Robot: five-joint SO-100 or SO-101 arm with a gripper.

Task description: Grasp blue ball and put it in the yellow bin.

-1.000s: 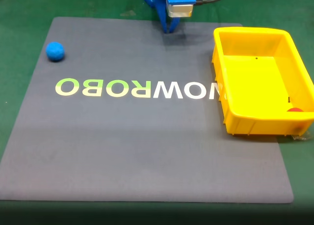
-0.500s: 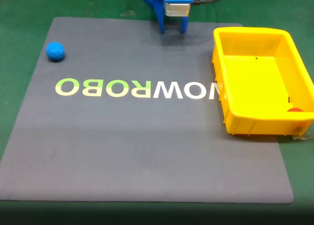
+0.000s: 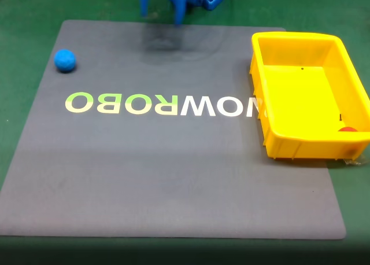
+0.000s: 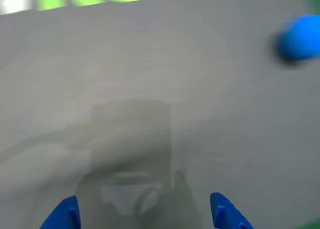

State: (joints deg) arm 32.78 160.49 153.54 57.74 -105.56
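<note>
Fixed view: a flat grey mat (image 3: pixel 173 161) with pale lettering covers a green counter (image 3: pixel 23 22). Near the mat's far left corner lies the bumpy blue ball (image 3: pixel 65 60). At its right edge stands the ribbed yellow bin (image 3: pixel 272 126). At the far edge the blue pincer (image 3: pixel 160 13) hangs agape, holding nothing.

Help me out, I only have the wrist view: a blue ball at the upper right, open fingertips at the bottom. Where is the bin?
Observer: In the fixed view the yellow bin sits at the right side of the mat, far from the blue ball near the far left corner.
Operator: Is the bin empty?
Observer: No, a small red thing lies in its near right corner.
Operator: And the gripper?
Observer: The gripper hangs open over the mat's far edge, between ball and bin.
</note>
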